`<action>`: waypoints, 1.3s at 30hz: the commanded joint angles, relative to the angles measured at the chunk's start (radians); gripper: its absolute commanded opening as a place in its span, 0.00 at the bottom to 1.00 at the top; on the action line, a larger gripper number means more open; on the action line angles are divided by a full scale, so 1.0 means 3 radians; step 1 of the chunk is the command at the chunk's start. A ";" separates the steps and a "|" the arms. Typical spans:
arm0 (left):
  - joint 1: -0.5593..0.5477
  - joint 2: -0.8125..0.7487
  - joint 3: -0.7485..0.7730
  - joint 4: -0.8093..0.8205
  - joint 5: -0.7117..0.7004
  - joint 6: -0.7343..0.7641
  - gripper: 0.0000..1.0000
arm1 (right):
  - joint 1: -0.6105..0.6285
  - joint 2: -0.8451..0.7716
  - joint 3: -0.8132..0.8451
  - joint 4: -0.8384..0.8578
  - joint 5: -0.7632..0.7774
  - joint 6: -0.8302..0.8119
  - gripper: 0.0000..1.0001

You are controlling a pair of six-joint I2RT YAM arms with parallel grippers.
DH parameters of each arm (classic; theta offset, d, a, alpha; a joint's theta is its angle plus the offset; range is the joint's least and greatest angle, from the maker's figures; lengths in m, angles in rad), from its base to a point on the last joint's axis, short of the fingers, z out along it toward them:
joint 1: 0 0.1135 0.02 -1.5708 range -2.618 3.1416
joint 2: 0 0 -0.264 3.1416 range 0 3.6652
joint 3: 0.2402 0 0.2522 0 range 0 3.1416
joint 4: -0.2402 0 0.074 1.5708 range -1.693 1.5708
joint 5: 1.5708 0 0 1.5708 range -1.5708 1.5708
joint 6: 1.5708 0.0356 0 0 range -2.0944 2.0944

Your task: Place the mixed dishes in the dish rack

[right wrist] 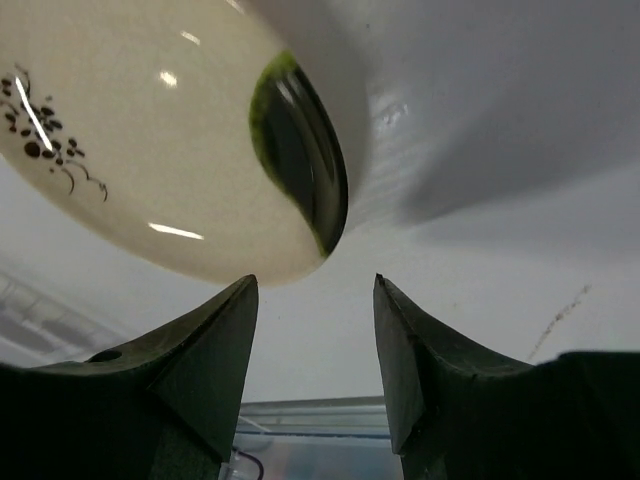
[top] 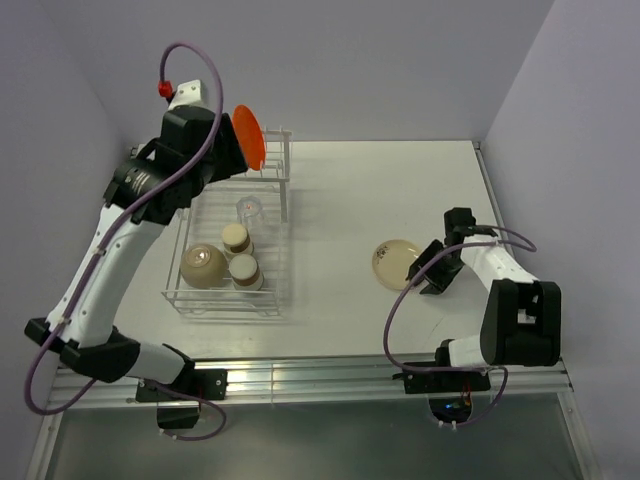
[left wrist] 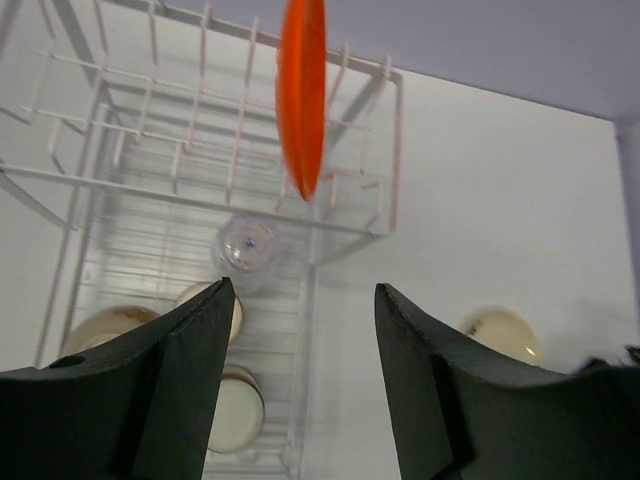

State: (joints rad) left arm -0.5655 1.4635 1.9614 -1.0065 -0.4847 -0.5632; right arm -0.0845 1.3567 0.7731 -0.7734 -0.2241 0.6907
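The white wire dish rack (top: pixel 284 262) stands at the left. The orange-red plate (top: pixel 250 137) stands on edge among its raised prongs (left wrist: pixel 345 120). My left gripper (left wrist: pixel 303 285) hovers just left of that plate, open and holding nothing. In the basket sit a white-beige bowl (top: pixel 203 266), a clear glass (top: pixel 249 211) and two small cups (top: pixel 236 238) (top: pixel 245 270). The cream plate (top: pixel 395 263) lies out on the table at the right. My right gripper (right wrist: pixel 314 279) is open right at the plate's green-edged rim (right wrist: pixel 310 170), with nothing between its fingers.
Purple walls close off the back and both sides of the white table (top: pixel 380 190). A metal rail (top: pixel 330 375) runs along the near edge by the arm bases. The left arm's purple cable (top: pixel 190 60) loops above the rack.
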 commanded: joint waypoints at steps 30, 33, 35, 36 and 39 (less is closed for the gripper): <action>-0.0017 -0.0558 -0.0815 0.0644 0.2340 -0.0771 0.65 | 0.0067 -0.0549 0.0122 0.0503 -0.0076 -0.0103 0.00; -0.0017 -0.0522 -0.1097 0.0997 0.2663 -0.0812 0.66 | 0.0214 -0.0626 0.0531 0.0248 -0.0255 -0.0210 0.00; -0.0017 -0.0491 -0.1285 0.1232 0.2954 -0.0868 0.66 | 0.0266 -0.0595 0.0736 0.0216 -0.0499 -0.0216 0.00; -0.0017 -0.0471 -0.1342 0.1304 0.3036 -0.0884 0.66 | 0.0287 -0.0595 0.0772 0.0216 -0.0602 -0.0201 0.00; -0.0017 -0.0435 -0.1460 0.1483 0.3206 -0.0919 0.67 | 0.0425 -0.0616 0.0941 0.0139 -0.0873 -0.0175 0.00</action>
State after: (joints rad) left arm -0.5671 1.3392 1.5372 -0.7059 0.3481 -0.8127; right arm 0.0154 1.1931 0.9985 -0.6811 -0.3672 0.6502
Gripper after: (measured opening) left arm 0.664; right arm 0.045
